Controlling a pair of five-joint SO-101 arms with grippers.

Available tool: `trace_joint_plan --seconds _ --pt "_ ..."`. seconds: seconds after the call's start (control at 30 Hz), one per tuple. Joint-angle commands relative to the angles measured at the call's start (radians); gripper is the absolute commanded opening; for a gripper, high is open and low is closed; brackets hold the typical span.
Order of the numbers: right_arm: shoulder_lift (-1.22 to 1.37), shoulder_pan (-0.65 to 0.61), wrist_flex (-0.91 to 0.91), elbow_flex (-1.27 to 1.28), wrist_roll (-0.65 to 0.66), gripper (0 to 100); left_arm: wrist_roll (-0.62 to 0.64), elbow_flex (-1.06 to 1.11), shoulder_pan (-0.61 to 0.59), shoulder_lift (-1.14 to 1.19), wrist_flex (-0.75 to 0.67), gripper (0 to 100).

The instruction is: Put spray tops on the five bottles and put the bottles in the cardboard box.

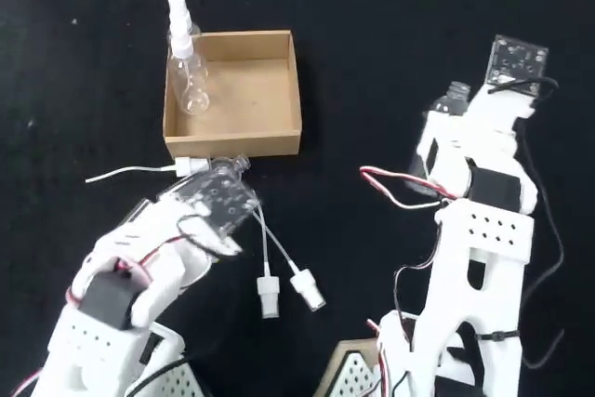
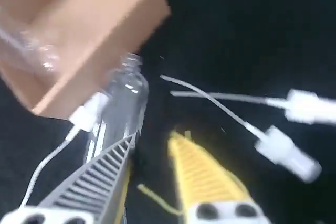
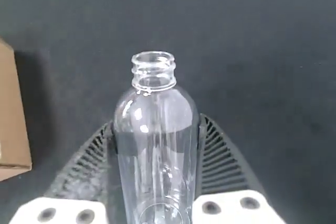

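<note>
A black table (image 1: 390, 25) is filling the scene, with a pale strip of room running beyond its far edge. At the far left the cardboard box (image 1: 232, 144) is sitting open, holding two capped bottles (image 1: 191, 90) against its left wall. Just near of it a loose spray top (image 1: 192, 167) and an uncapped bottle (image 2: 123, 100) are lying on the table. The left wrist view is showing the left gripper (image 2: 153, 140) slightly open, with that bottle beside its grey finger, not between the two. Two more spray tops (image 1: 308, 291) are lying to the right (tubes pointing far). On the right, the right gripper (image 3: 156, 127) is pinching an open-necked bottle (image 3: 156, 171), which the arm is largely covering in the high view.
</note>
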Motion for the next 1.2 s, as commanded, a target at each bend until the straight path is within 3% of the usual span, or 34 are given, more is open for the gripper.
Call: trace_joint_plan --seconds 0.0,0.27,0.47,0.77,1.17 --pt "-0.039 0.035 -0.041 -0.005 -0.009 1.8 -0.034 -0.120 0.027 0.144 0.017 17" --pt "-0.039 0.041 -0.052 -0.005 0.000 1.8 -0.210 -0.166 0.062 0.345 0.009 21" --pt "-0.044 0.044 -0.052 -0.005 0.000 1.8 -0.226 -0.223 0.176 0.457 0.008 21" --pt "-0.045 0.160 -0.048 -0.035 0.054 1.8 -0.287 -0.277 0.298 0.615 0.006 21" --pt "-0.039 0.347 -0.061 -0.094 0.058 1.8 -0.292 -0.294 0.404 0.804 -0.135 21"
